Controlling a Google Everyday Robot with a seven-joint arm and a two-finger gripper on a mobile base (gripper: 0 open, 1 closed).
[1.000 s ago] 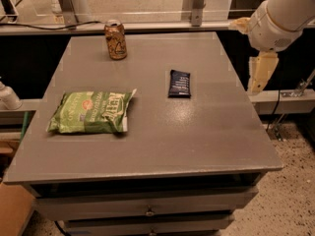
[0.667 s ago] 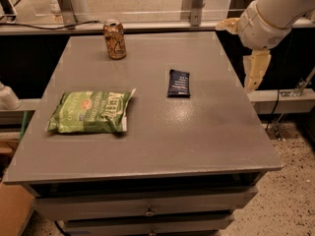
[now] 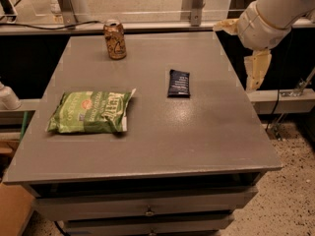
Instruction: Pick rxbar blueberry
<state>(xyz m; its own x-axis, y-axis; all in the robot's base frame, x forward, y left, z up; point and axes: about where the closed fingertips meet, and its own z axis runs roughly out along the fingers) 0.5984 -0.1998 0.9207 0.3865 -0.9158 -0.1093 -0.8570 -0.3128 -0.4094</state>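
Lying flat on the grey table (image 3: 147,151), right of centre, is the blueberry bar (image 3: 178,83): dark navy wrapper, nothing touching it. Gripper (image 3: 235,57) hangs by the table's far right edge, well apart from the bar, w/ its two tan fingers (image 3: 257,69) spread wide, holding nothing. Green chip bag (image 3: 91,112) at left; drink can (image 3: 114,39) at back.
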